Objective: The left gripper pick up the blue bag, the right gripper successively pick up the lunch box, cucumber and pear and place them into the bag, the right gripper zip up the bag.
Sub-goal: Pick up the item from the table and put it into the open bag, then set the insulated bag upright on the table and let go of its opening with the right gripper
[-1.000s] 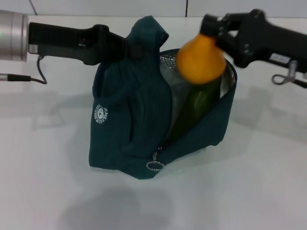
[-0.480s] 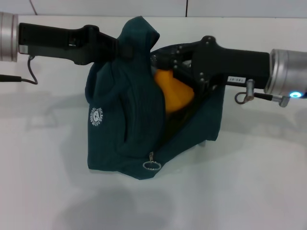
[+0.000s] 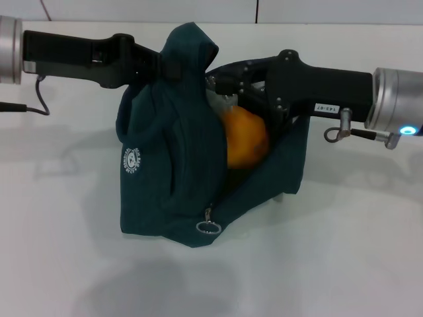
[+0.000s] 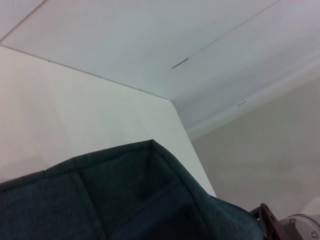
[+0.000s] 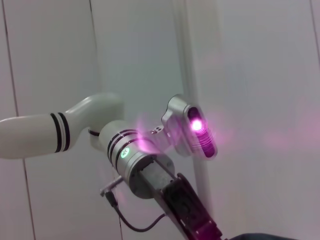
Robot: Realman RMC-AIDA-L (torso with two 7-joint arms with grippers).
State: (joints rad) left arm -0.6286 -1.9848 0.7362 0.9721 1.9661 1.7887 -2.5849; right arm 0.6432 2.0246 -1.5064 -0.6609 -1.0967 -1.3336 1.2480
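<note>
The left gripper clamps the top of the blue bag. The right gripper is inside the bag mouth above the half-hidden pear; whether it grips cannot be told

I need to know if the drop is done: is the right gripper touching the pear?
Cannot tell. In the head view the right gripper sits just above the pear inside the blue bag.

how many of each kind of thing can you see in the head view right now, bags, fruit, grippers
bags: 1, the blue bag
fruit: 1, the pear inside it
grippers: 2, the left gripper and the right gripper
total: 4
</note>
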